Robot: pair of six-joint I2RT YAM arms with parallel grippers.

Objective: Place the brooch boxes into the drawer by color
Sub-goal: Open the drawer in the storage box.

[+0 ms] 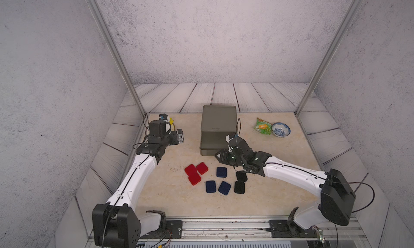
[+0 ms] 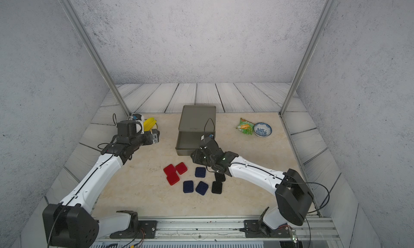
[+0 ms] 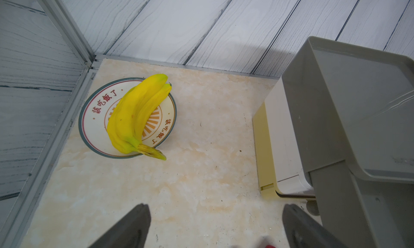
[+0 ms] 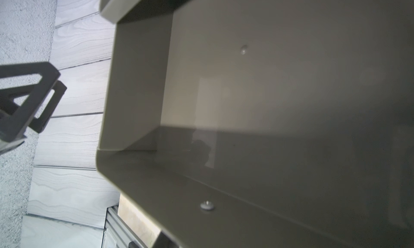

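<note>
Eight brooch boxes lie flat on the tabletop just in front of the drawer — small velvety rounded squares, three red bunched together, three navy, two black. The drawer's grey top tier stands pulled out. The right hand sits at its front corner, grip hidden — whether it holds anything cannot be told. The left hand hangs wide open and empty near a plate of bananas.

Held the white-shelled, black-jointed left arm stretched toward the far left corner, its dark two-fingered left gripper spread wide and empty. Held the matching right arm bent inward — its black right gripper level with the top drawer, jaw gap unreadable.
</note>
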